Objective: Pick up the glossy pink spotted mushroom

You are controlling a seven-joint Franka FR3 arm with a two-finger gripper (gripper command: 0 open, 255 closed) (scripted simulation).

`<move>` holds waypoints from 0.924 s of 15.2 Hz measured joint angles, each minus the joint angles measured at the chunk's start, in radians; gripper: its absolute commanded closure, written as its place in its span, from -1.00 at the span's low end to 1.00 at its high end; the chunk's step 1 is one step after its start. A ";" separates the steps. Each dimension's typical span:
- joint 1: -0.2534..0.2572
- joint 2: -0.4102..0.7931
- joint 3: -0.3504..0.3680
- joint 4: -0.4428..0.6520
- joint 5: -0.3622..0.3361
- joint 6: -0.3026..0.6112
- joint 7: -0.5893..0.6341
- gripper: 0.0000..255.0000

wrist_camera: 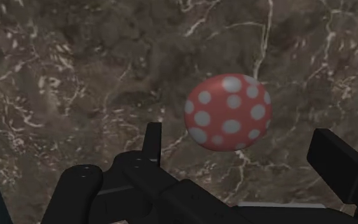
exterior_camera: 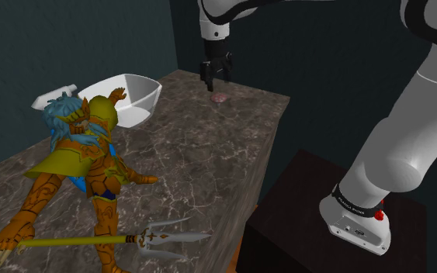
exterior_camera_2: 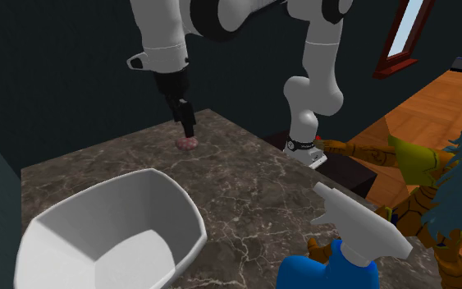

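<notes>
Pink white-spotted mushroom (wrist_camera: 228,112) on marble countertop (exterior_camera: 209,155), under wide-open empty gripper (exterior_camera: 217,80), untouched; arm-base label (exterior_camera: 354,205) unreadable.

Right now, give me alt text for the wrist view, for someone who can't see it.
A pink white-spotted mushroom cap lies on a brown marbled countertop, untouched, ahead of the gap in the open black pincer.

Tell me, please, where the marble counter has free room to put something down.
The widest bare patch of the counter lies between the white bowl, the mushroom under the open gripper, and the gold figure. The end with the figure, its trident and the blue spray bottle is crowded.
</notes>
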 measured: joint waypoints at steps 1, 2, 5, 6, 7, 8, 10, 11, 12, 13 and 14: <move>0.002 0.016 0.002 0.010 0.001 0.004 0.002 -1.00; 0.002 0.023 0.002 0.006 0.002 0.015 0.001 -1.00; 0.002 0.036 0.002 -0.018 0.002 0.051 0.003 -1.00; 0.003 0.038 0.003 -0.028 0.002 0.063 0.005 -1.00; 0.003 0.043 0.003 -0.038 0.001 0.078 0.005 -1.00; 0.003 0.043 0.003 -0.048 0.001 0.088 0.005 -1.00; 0.003 0.044 0.002 -0.053 0.001 0.094 0.004 1.00; 0.003 0.045 0.002 -0.053 0.001 0.095 0.004 1.00; 0.003 0.044 0.002 -0.053 0.001 0.095 0.004 1.00; 0.003 0.044 0.002 -0.054 0.001 0.096 0.004 1.00; 0.003 0.044 0.002 -0.054 0.001 0.096 0.004 1.00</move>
